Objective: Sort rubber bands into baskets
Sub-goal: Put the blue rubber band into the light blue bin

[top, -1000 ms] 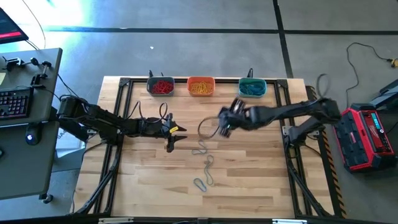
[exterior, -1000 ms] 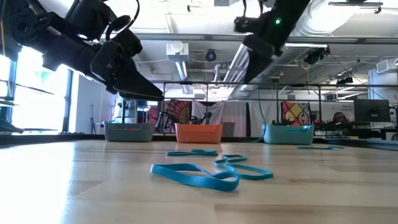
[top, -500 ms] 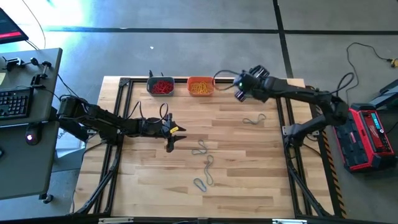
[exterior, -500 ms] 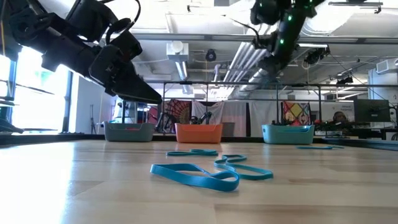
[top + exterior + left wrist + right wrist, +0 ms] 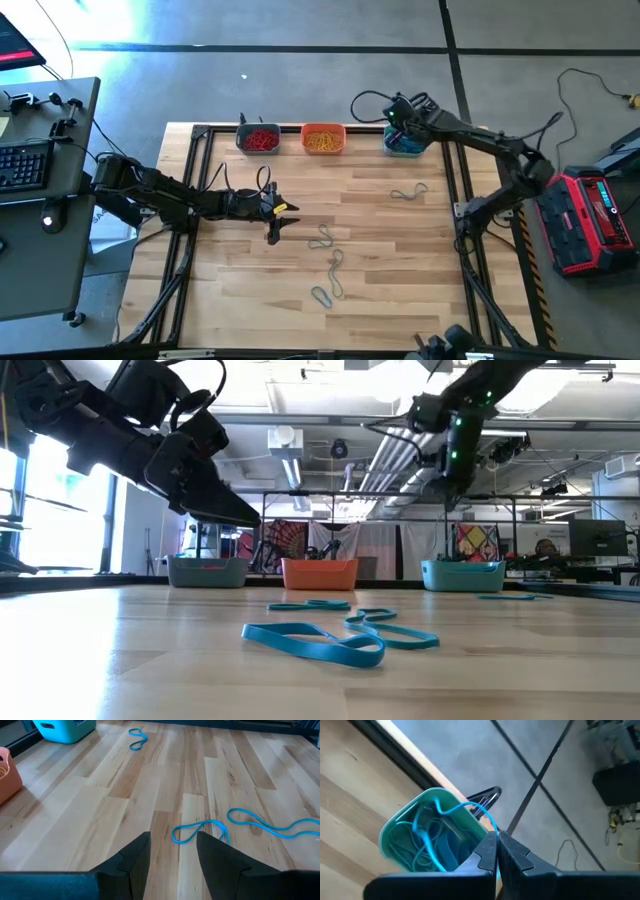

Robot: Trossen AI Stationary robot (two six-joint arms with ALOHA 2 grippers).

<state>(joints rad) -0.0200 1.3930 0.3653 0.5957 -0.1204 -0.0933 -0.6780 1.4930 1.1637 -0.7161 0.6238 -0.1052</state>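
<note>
Right gripper (image 5: 498, 851), band-laden, now over teal basket (image 5: 400, 827)

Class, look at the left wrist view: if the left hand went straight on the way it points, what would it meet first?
Probably the blue rubber band lying on the table just ahead of the open left hand, though depth is hard to judge.

My two arms are dark and jointed, black cables looping off them. Each ends in two matte black, angular fingers; a green light glows near my right wrist.
</note>
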